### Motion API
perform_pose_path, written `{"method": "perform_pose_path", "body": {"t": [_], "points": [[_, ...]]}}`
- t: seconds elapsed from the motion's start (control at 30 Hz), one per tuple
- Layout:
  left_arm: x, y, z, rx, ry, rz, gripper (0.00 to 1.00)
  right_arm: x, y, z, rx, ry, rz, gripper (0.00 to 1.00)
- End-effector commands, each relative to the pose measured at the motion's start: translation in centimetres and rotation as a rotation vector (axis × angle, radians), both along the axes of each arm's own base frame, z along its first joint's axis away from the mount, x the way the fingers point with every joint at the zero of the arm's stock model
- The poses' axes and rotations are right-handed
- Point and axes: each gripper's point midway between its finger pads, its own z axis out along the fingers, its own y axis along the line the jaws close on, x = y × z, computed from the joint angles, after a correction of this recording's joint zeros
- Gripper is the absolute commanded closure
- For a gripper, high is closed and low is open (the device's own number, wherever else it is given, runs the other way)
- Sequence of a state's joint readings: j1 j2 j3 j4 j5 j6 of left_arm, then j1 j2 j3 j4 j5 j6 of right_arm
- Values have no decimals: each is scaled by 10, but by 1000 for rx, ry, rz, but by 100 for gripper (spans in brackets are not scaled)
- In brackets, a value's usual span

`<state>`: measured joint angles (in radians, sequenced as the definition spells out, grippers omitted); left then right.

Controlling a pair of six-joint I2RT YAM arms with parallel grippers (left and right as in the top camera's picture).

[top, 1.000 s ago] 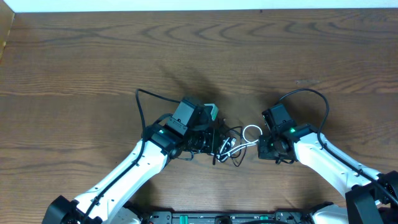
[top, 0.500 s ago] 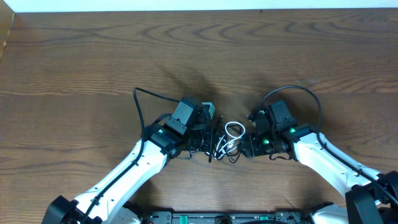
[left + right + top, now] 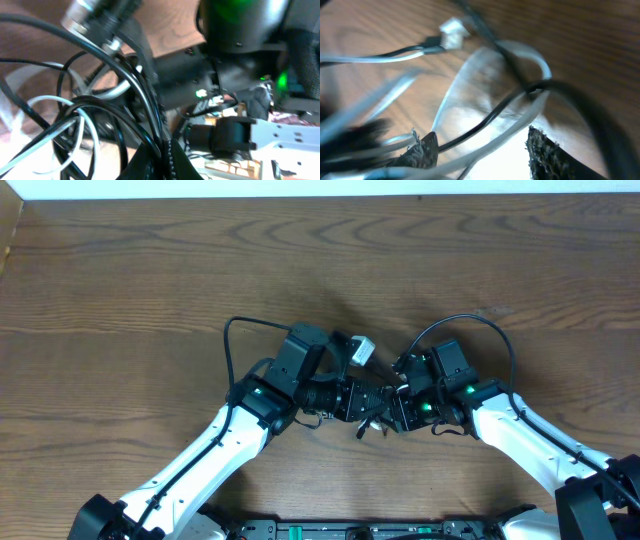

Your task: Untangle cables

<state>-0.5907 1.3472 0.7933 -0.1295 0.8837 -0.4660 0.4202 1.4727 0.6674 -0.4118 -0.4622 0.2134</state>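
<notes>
The white and black cables are tangled together between my two grippers; in the overhead view only a small piece (image 3: pixel 366 424) shows beneath them. My left gripper (image 3: pixel 368 396) points right, and in the left wrist view its jaws (image 3: pixel 163 161) are shut on a black cable (image 3: pixel 142 95), with white cable (image 3: pixel 80 125) loops to the left. My right gripper (image 3: pixel 397 404) points left, almost touching the left one. In the right wrist view its fingers (image 3: pixel 482 150) are open, with a white cable (image 3: pixel 510 137) and a black cable (image 3: pixel 490 117) running between them. A white plug (image 3: pixel 452 27) lies on the table beyond.
The brown wooden table (image 3: pixel 150 270) stretches all around. Thick black arm wires (image 3: pixel 470 323) arc above the left arm (image 3: pixel 235 328) and the right arm. A white strip (image 3: pixel 300 188) runs along the far edge.
My right gripper has moved left into the bundle. My left gripper has swung right and turned. The white loop that lay between them is now hidden under the grippers.
</notes>
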Motion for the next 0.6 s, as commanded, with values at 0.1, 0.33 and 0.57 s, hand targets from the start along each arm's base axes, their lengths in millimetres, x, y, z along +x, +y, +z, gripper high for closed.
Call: {"method": "perform_pose_path", "body": {"t": [0.1, 0.33, 0.57], "points": [[-6, -1, 7, -25, -88, -77, 92, 2, -70, -27, -377, 33, -279, 57], [14, 39, -47, 306, -88, 109, 92, -10, -117, -30, -601, 64, -481, 60], [17, 64, -67, 457, -79, 178, 92, 5, -86, -29, -422, 56, -421, 20]]}}
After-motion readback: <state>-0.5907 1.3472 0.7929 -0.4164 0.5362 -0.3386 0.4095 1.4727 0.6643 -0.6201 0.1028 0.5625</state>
